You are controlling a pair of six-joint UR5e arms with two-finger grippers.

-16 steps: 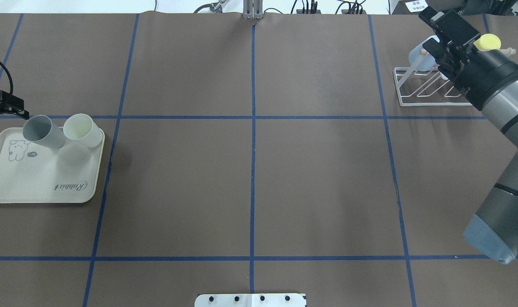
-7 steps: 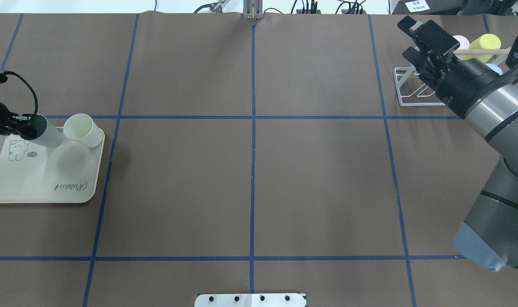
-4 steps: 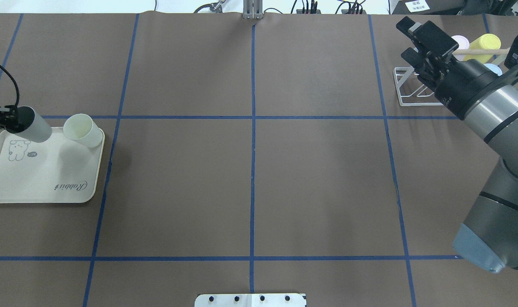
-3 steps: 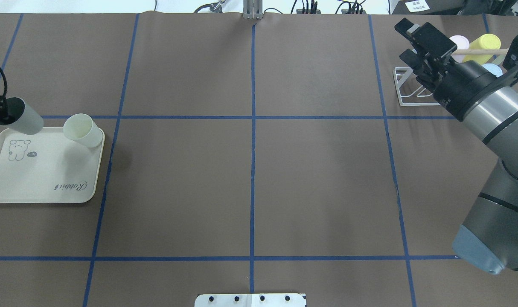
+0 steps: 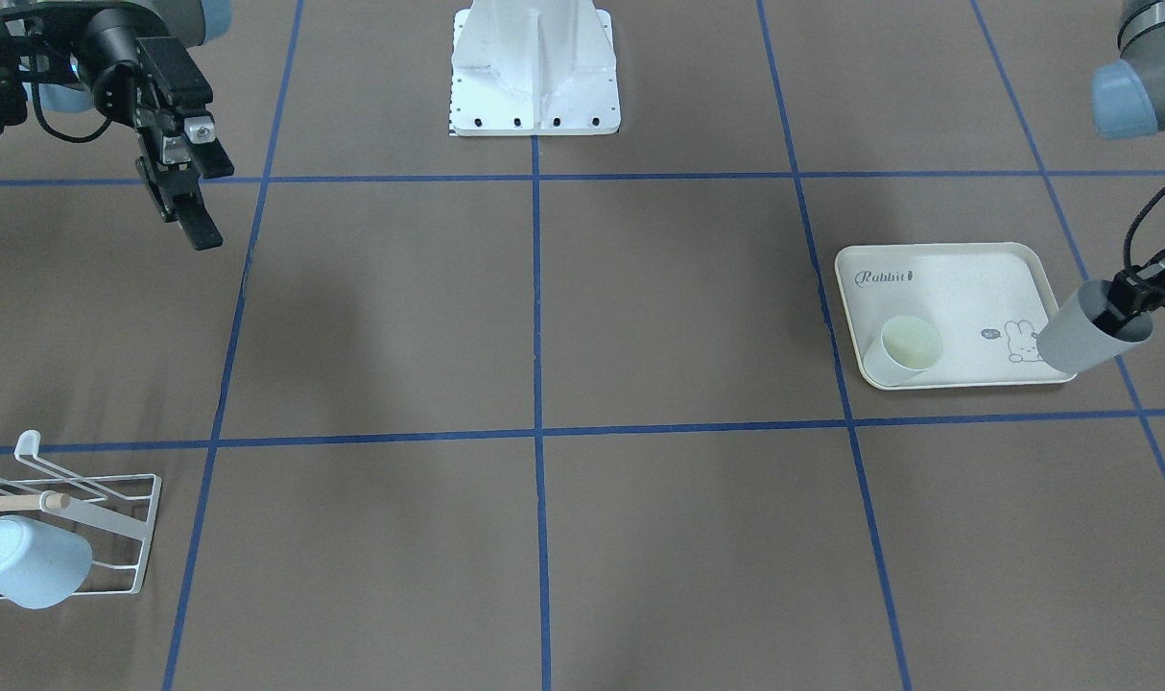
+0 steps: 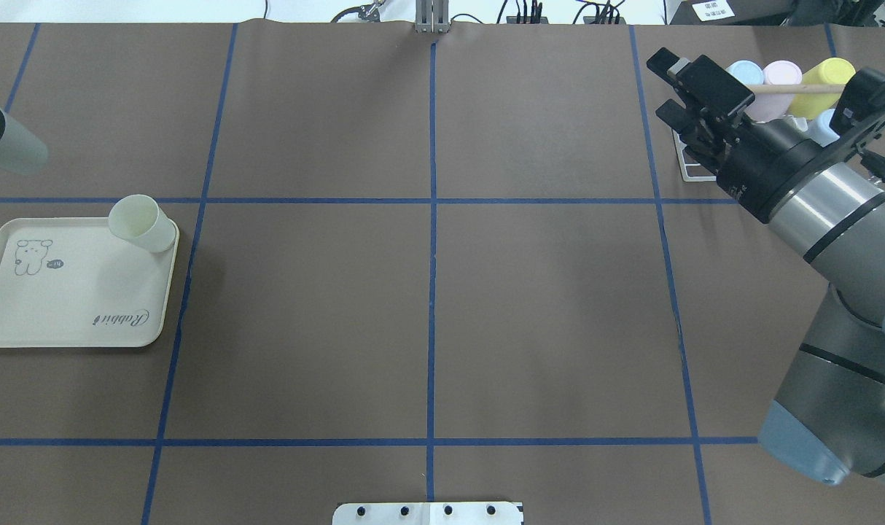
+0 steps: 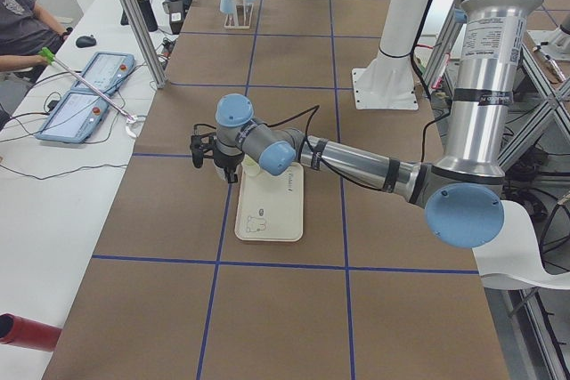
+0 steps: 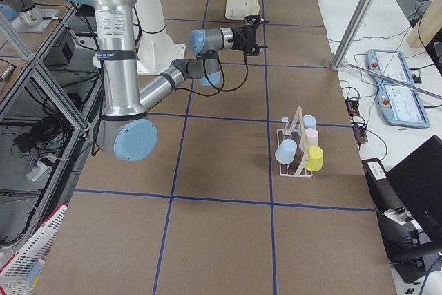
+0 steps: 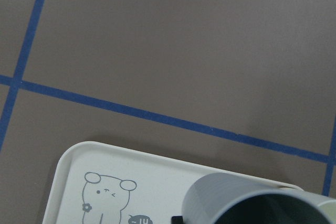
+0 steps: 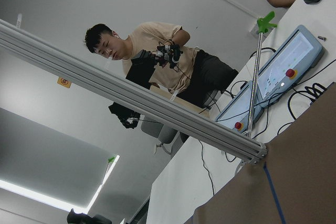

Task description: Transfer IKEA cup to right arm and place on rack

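Brown paper crossed with blue tape lines covers the table (image 6: 428, 292). Over its far right corner the right arm (image 6: 829, 211) slopes forward and across. The right gripper (image 6: 663, 86) hangs in the air high above the table, away from the rack (image 5: 112, 499), its jaws spread wide with nothing between them. The left arm (image 7: 356, 162) stretches long and nearly level from its elbow toward the table's left end. There the left gripper (image 5: 1125, 309) is clamped on the rim of the grey IKEA cup (image 5: 1086, 331), with one finger inside the mouth. This cup is held up in the air, tilted, its mouth toward the gripper and its base pointing down and away, at the outer edge of the cream rabbit-print tray (image 6: 78, 343). The tray lies flat on the table and holds one cream cup (image 6: 142, 222), which stands upright in a corner with its mouth up. The white wire rack carries four cups mouth-down on its prongs, under a wooden dowel (image 6: 796, 88): a blue cup (image 8: 286, 150), a pink cup (image 8: 311, 136), a yellow cup (image 8: 315, 159) and a pale blue cup (image 8: 309, 122).
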